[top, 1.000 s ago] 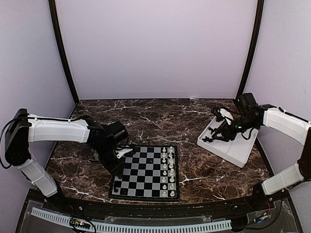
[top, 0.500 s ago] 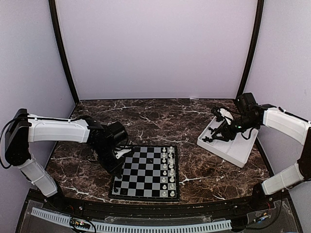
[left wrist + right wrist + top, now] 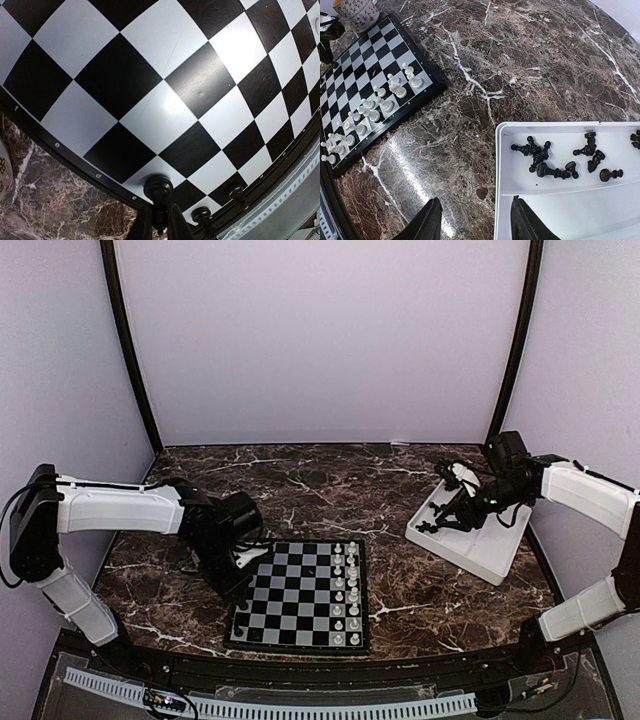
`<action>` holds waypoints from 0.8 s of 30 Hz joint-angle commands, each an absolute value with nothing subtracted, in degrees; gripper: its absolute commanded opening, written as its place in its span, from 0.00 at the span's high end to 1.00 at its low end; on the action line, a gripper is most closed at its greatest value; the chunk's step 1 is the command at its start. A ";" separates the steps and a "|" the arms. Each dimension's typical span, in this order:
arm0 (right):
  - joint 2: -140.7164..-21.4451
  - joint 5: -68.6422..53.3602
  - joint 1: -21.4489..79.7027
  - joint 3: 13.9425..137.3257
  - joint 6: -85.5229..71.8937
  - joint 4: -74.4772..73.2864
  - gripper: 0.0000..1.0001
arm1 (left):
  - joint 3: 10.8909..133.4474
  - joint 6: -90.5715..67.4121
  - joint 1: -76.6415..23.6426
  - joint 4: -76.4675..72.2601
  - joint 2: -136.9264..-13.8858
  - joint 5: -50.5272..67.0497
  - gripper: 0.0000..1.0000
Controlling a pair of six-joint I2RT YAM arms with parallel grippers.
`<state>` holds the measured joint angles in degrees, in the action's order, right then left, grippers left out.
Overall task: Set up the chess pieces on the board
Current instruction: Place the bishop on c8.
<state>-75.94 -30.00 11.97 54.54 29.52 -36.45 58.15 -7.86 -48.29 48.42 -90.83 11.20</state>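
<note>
At the far left, the left gripper [image 3: 160, 226] is low over the near left corner of the board [image 3: 292, 592]. In its wrist view only the ends of the two fingers [image 3: 144, 226] show at the bottom edge. They are pressed together on a black piece [image 3: 158, 188] from both sides. The round end of this piece and its body between the fingertips are visible, but I cannot tell if it touches the light square under it. Two more black pieces [image 3: 235, 192] are on the edge squares just beside it. From above the grip cannot be seen — the wrist covers it.

A patterned mug [image 3: 356, 11] is beside the board's left side. It is cut by the picture edge in the right wrist view and hidden behind the arm from above.

The white pieces [image 3: 346, 590] fill two columns on the board's right side.

Further right on the dark marble table [image 3: 330, 490], well apart from the board, is the white tray [image 3: 492, 552]. The chess pieces [image 3: 545, 161] in it lie mostly on their sides in a loose group; one at the right edge is cut off.

The right gripper [image 3: 475, 200] is over the tray's corner with fingers spread and nothing between them — one finger over the table, the other over the tray.
</note>
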 commanded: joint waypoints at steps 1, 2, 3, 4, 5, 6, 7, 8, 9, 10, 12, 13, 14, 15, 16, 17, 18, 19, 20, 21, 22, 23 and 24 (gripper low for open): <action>-75.41 -30.94 11.85 55.57 29.71 -36.04 0.52 | 58.80 -8.78 -48.64 51.72 -89.31 9.30 0.88; -75.41 -30.96 11.93 55.63 29.71 -36.06 0.52 | 58.84 -8.83 -48.67 51.78 -89.44 9.26 0.88; -75.41 -30.94 11.87 55.63 29.71 -36.16 0.52 | 58.90 -8.89 -48.69 51.73 -89.64 9.24 0.88; -75.34 -30.94 11.82 55.63 29.71 -36.17 0.52 | 58.94 -8.88 -48.64 51.52 -89.69 9.19 0.87; -75.30 -30.94 11.88 55.57 29.71 -36.22 0.52 | 59.01 -8.83 -48.66 51.33 -89.77 9.22 0.87; -75.24 -30.89 11.87 55.53 29.71 -36.25 0.51 | 58.99 -8.86 -48.67 50.98 -89.75 9.22 0.87; -75.10 -30.88 11.89 55.50 29.71 -36.23 0.51 | 59.00 -8.85 -48.67 50.85 -89.78 9.25 0.86; -74.93 -30.79 11.87 55.35 29.72 -36.25 0.51 | 59.03 -8.82 -48.68 50.68 -89.80 9.28 0.86; -74.76 -30.70 11.87 55.24 29.66 -36.18 0.51 | 59.08 -8.75 -48.64 50.61 -90.00 9.44 0.86; -74.67 -30.65 11.91 55.10 29.62 -36.14 0.51 | 59.13 -8.67 -48.62 50.55 -90.06 9.60 0.85; -74.53 -30.59 11.88 54.94 29.62 -36.00 0.51 | 59.15 -8.50 -48.68 50.36 -90.05 10.05 0.83; -74.53 -30.59 11.86 54.98 29.69 -35.95 0.51 | 59.15 -8.47 -48.69 50.30 -90.07 10.45 0.82; -74.60 -30.59 11.85 55.00 29.63 -35.95 0.51 | 59.15 -8.38 -48.65 50.24 -89.91 10.74 0.82; -74.64 -30.59 11.93 55.03 29.62 -35.96 0.51 | 59.15 -8.32 -48.62 50.07 -89.82 10.95 0.82; -74.81 -30.59 11.83 55.21 29.64 -35.95 0.51 | 59.24 -8.28 -48.67 49.95 -89.78 11.26 0.82; -74.92 -30.65 11.84 55.32 29.62 -35.97 0.51 | 59.28 -8.27 -48.68 49.71 -89.76 11.48 0.82; -75.06 -30.67 11.85 55.42 29.62 -36.04 0.51 | 59.29 -8.26 -48.65 49.55 -89.74 11.86 0.82; -75.20 -30.75 11.79 55.60 29.66 -36.04 0.51 | 59.31 -8.26 -48.67 49.28 -89.78 12.04 0.83; -75.29 -30.76 11.84 55.64 29.70 -36.16 0.51 | 59.39 -8.26 -48.64 49.25 -89.92 12.17 0.83; -75.44 -30.84 11.85 55.72 29.71 -36.19 0.51 | 59.36 -8.26 -48.62 49.01 -90.01 12.19 0.83; -75.49 -30.85 11.82 55.80 29.75 -36.29 0.51 | 59.33 -8.26 -48.65 48.89 -90.07 12.21 0.83; -75.50 -30.85 11.86 55.81 29.73 -36.29 0.51 | 59.26 -8.26 -48.67 48.76 -90.15 12.21 0.84; -75.49 -30.85 11.85 55.79 29.81 -36.28 0.51 | 59.29 -8.22 -48.69 48.53 -90.16 12.22 0.84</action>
<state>-75.72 -30.00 11.97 54.54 29.54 -36.45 58.17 -8.29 -48.29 48.97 -90.83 11.33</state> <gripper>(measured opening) 0.487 0.165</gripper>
